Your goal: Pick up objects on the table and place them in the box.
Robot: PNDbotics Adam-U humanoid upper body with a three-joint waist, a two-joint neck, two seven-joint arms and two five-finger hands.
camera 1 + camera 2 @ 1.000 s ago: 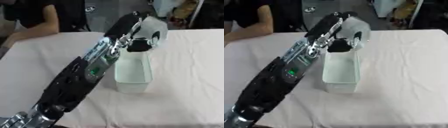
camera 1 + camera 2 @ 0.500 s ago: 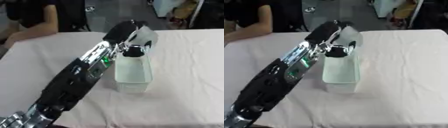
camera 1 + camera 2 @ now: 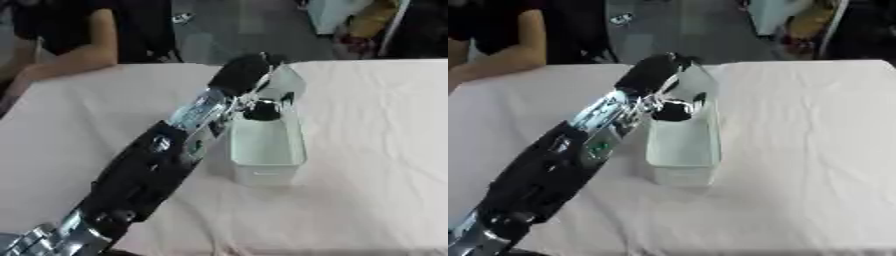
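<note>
The left hand (image 3: 254,82) reaches from 7 o'clock over the far end of the long, see-through plastic box (image 3: 267,150) on the cloth-covered desk (image 3: 367,150). Its fingers (image 3: 282,100) curl around a clear, pale thing (image 3: 261,111) above the box, toward 12 o'clock.

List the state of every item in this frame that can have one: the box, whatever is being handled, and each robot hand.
Translucent white rectangular plastic box: upright on the white tablecloth, open-topped, near end looks empty.
Left robot hand: reaching over the box's far end, fingers above it; it holds the clear pale object.
Clear pale object: held in the left hand above the box's far end; its shape is unclear.
Right robot hand: not in view.
</note>
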